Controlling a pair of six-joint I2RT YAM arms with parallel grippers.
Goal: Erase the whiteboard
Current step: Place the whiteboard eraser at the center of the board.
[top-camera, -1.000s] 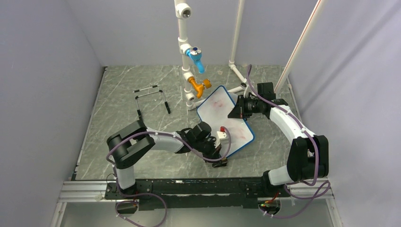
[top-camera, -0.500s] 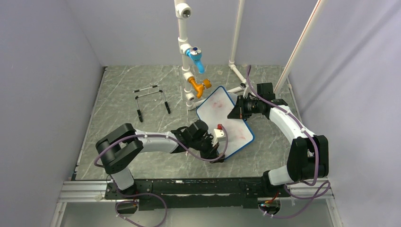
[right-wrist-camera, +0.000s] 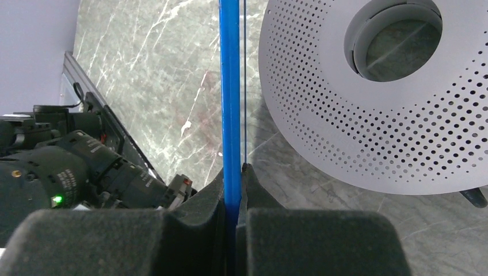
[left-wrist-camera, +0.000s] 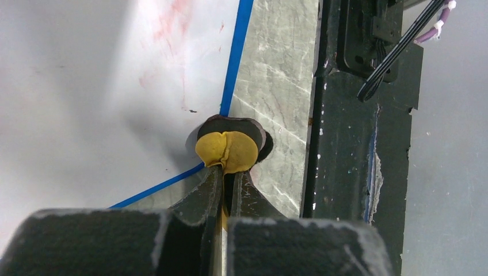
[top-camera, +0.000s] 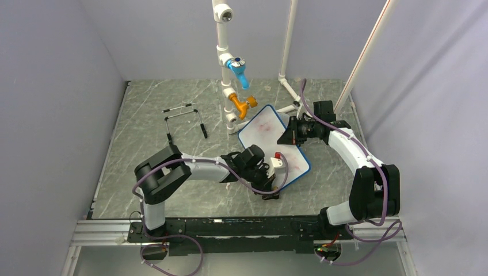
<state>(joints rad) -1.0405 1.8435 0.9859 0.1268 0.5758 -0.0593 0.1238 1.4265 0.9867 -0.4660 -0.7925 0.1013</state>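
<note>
My left end effector (left-wrist-camera: pixel 228 175) pinches a yellow pad (left-wrist-camera: pixel 226 150) at a corner of the whiteboard (top-camera: pixel 262 129), mid-frame from above; my right end effector (right-wrist-camera: pixel 233 178) clamps its blue edge; the pad may slide off, leaving pink smears (left-wrist-camera: pixel 172 23).

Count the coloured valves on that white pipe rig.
2. The blue valve sits higher on the upright pipe; the orange valve is below it, beside the whiteboard's far corner. Others may hide behind the pipes.
</note>
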